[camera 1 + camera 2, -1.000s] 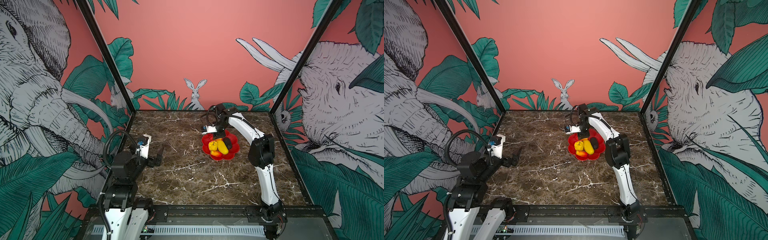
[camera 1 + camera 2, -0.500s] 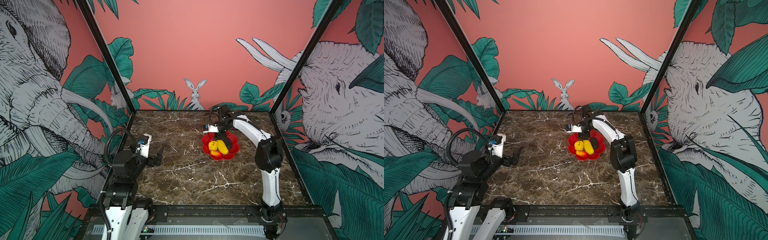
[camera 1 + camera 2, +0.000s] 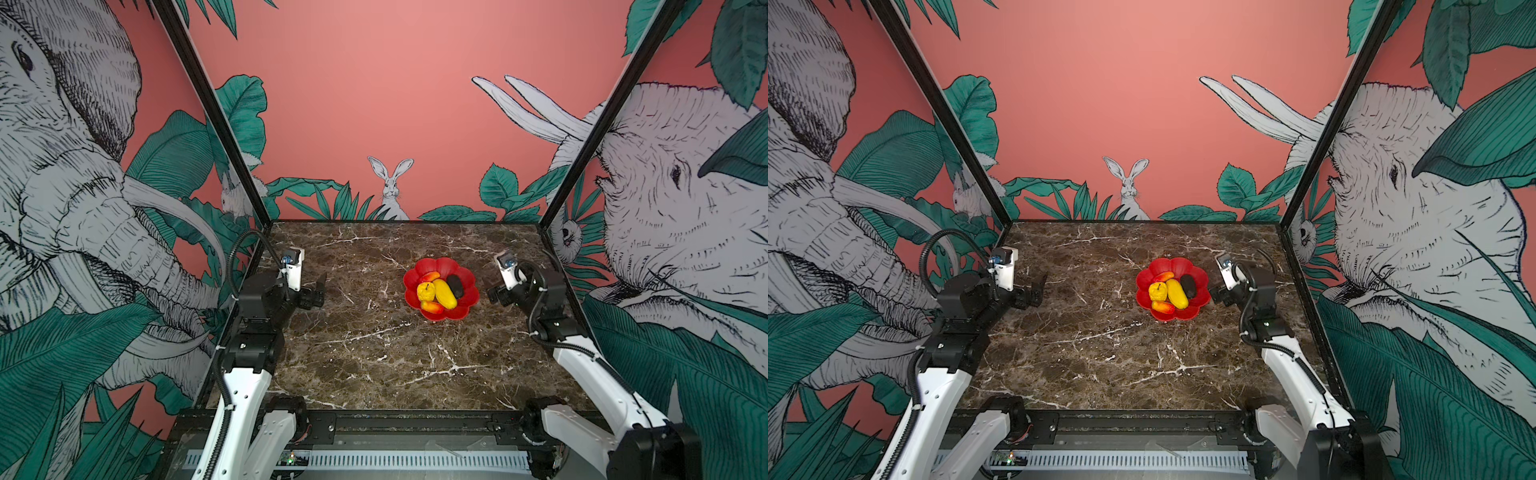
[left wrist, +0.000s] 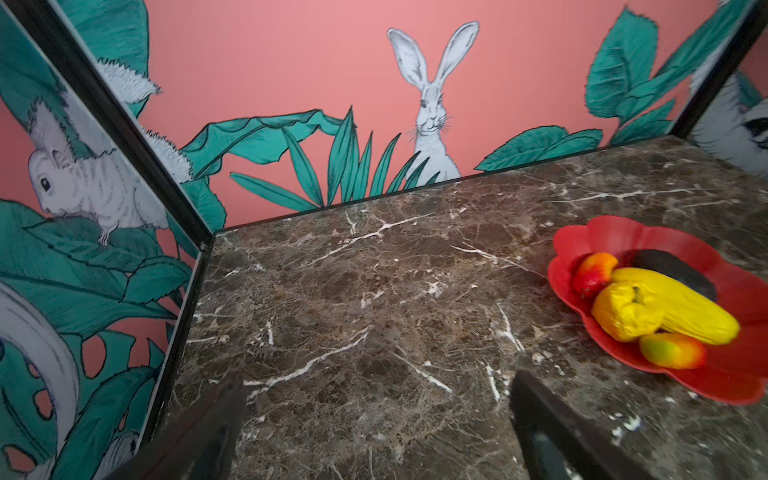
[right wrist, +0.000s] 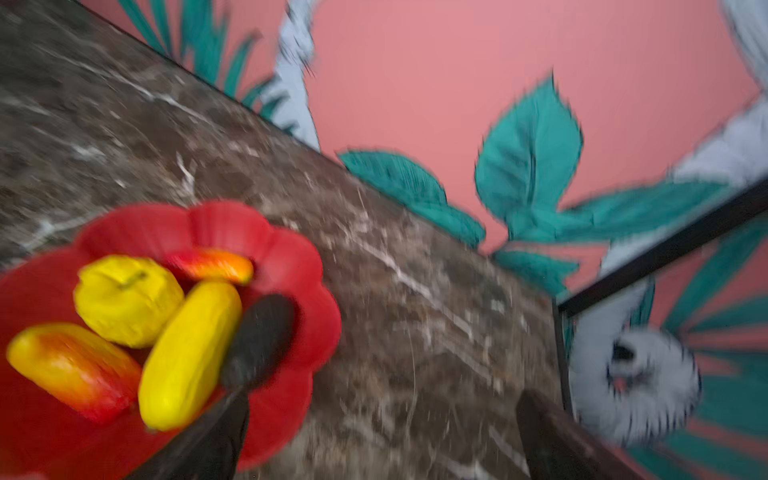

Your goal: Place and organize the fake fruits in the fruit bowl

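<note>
The fruit bowl, a red flower-shaped dish, stands right of the table's middle. In it lie a yellow oblong fruit, a round yellow stemmed one, two red-orange ones and a black oval. My right gripper hangs just right of the bowl, open and empty; its wrist view is blurred. Far to the left, my left gripper is open over bare marble, with the bowl off to its side.
The brown marble table is boxed in by painted walls with black corner posts at the back. A black rail runs along the front edge, where both arm bases stand.
My right arm has drawn back from above the bowl's far rim to the table's right side, its jaws opening wider. The left arm has moved slightly toward the back.
</note>
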Controlling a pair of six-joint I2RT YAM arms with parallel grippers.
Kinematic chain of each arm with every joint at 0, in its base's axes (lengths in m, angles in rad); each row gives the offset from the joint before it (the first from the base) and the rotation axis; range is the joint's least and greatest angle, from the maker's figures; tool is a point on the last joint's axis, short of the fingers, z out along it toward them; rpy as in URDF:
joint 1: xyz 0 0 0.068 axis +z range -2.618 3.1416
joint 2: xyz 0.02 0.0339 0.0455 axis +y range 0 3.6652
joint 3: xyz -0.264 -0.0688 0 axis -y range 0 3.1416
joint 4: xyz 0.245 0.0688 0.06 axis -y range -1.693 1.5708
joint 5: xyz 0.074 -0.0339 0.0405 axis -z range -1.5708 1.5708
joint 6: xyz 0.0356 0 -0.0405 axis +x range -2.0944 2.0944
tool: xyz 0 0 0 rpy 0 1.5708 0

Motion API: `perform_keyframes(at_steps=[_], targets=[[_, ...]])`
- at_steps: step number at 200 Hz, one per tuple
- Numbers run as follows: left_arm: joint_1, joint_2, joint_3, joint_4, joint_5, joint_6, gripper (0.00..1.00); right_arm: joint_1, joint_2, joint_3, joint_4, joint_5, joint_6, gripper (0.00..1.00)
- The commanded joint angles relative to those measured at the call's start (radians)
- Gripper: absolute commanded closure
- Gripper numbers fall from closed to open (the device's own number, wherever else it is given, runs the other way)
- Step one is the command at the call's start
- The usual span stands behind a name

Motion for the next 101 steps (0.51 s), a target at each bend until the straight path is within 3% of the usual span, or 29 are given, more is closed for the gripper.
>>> perform_keyframes(at_steps=[1, 36, 54, 69, 81, 101], targets=[[-0.004, 0.068, -0.112, 0.225, -0.118, -0.082, 0.0, -0.03, 0.013, -0.152, 0.273, 0.12, 0.184, 0.0], [-0.003, 0.278, -0.403, 0.765, -0.265, -0.06, 0.0, -0.031, 0.244, -0.292, 0.66, 0.14, 0.214, 0.01], [-0.004, 0.42, -0.434, 0.895, -0.316, -0.025, 0.01, -0.031, 0.401, -0.283, 0.86, 0.129, 0.211, 0.0], [-0.004, 0.538, -0.439, 1.004, -0.304, 0.008, 0.0, -0.033, 0.485, -0.236, 0.823, 0.148, 0.213, 0.0], [-0.005, 0.608, -0.416, 1.067, -0.296, 0.022, 0.0, -0.033, 0.583, -0.226, 0.932, 0.141, 0.213, 0.01], [0.006, 0.735, -0.37, 1.096, -0.213, 0.031, 0.0, -0.033, 0.539, -0.207, 0.82, 0.198, 0.23, 0.0]])
